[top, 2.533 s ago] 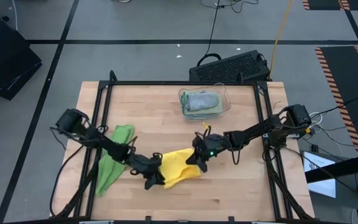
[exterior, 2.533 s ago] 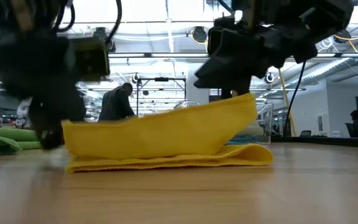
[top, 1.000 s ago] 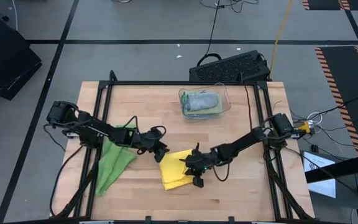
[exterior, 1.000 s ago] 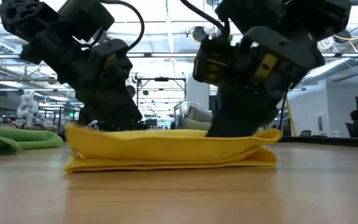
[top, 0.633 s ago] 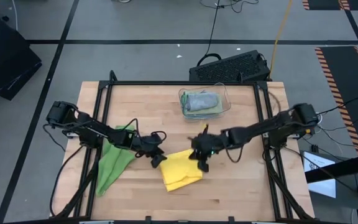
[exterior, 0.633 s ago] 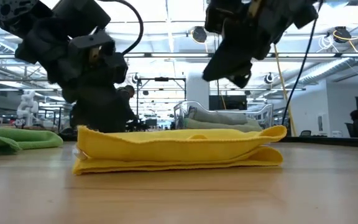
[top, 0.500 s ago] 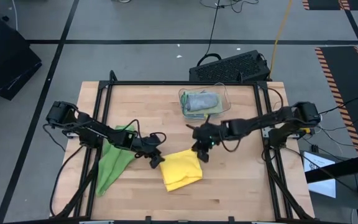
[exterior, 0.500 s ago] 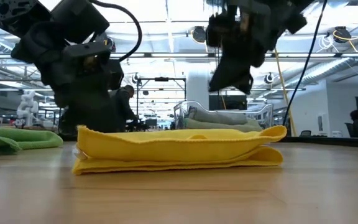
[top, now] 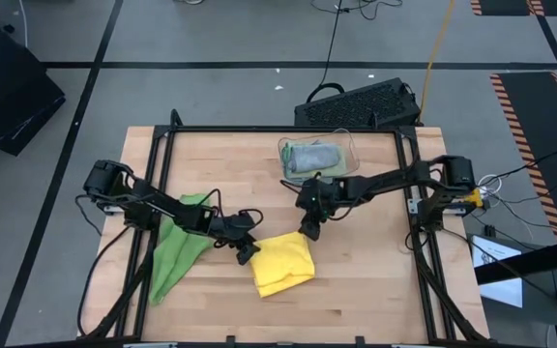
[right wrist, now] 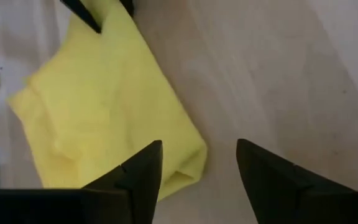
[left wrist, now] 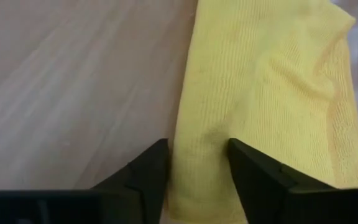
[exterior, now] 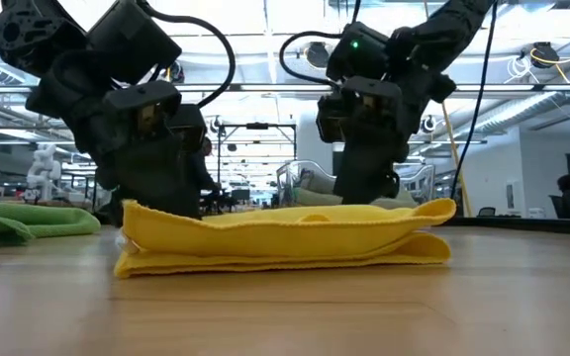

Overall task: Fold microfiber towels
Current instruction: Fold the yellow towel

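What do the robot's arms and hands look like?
Both arms are dark and thin, built from jointed segments with black cables looping along them. Each ends in a hand with two dark, wedge-shaped fingers: the left hand and the right hand. A small green light glows on the right arm.

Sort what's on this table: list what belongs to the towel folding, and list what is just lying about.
Belongs to the job:
- folded yellow microfiber towel
- crumpled bright green microfiber towel, waiting
- grey and pale green folded towels in the bin

Just lying about:
- clear plastic bin holding those towels
- black perforated case on the floor beyond the table
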Controlling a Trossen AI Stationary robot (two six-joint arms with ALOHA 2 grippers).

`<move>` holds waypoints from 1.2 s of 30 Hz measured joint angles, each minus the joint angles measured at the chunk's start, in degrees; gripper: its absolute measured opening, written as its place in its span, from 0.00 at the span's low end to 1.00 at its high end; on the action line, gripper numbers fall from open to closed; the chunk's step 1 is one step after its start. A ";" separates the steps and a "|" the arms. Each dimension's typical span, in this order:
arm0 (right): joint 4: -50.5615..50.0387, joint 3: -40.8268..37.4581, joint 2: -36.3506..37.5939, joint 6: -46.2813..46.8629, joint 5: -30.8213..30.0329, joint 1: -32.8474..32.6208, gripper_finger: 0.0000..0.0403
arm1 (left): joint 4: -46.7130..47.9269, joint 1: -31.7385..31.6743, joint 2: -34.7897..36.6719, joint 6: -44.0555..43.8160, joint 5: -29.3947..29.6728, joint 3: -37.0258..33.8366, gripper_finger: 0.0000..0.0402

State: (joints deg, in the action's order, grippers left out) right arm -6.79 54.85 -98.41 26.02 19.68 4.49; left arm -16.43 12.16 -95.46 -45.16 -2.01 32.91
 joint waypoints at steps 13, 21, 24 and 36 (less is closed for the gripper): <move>8.59 0.00 -6.70 9.17 5.27 -0.59 0.51 | 0.66 -0.27 1.21 -2.42 -4.00 -0.16 0.39; 11.37 0.02 -7.50 10.40 5.81 -2.26 0.31 | 1.70 1.56 1.01 3.18 -0.29 -0.11 0.23; 11.73 0.02 -7.50 8.93 5.67 -3.14 0.16 | 1.94 1.56 0.96 3.72 0.19 -0.13 0.12; 11.64 -0.01 -1.29 2.35 2.76 -2.66 0.01 | 1.78 2.56 5.28 4.86 -2.88 0.98 0.01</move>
State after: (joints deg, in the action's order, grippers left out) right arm 4.85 54.84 -99.70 28.36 22.44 1.83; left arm -14.64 14.71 -90.18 -40.30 -4.89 33.88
